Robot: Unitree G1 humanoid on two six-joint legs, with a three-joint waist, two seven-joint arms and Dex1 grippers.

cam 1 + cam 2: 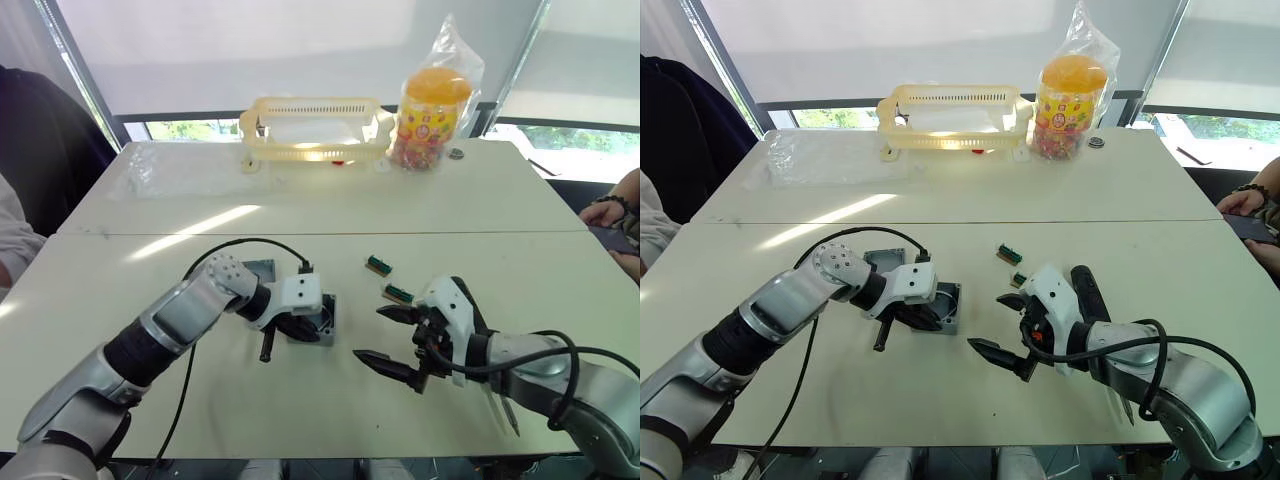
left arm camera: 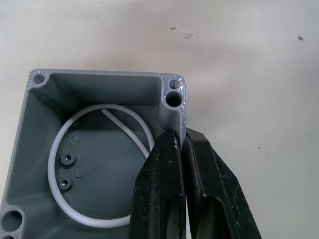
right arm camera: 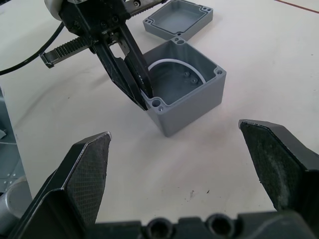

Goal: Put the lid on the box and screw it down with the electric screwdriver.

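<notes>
The grey box (image 2: 84,149), open-topped with a white wire coil inside, stands on the table in front of me. My left gripper (image 1: 300,326) is shut on one wall of the box (image 3: 185,94), one finger inside and one outside, near a corner. The shallow grey lid (image 1: 262,270) lies flat just behind the box, apart from it. To the right of the box, my right gripper (image 1: 374,335) hangs open and holds nothing. The black electric screwdriver (image 1: 1084,286) lies on the table, largely hidden under my right wrist.
Two small green-brown blocks (image 1: 378,264) (image 1: 398,293) lie behind the right gripper. A yellow basket (image 1: 315,125) and a bagged candy jar (image 1: 432,115) stand at the table's far edge. A person's hand (image 1: 610,212) rests at the right edge.
</notes>
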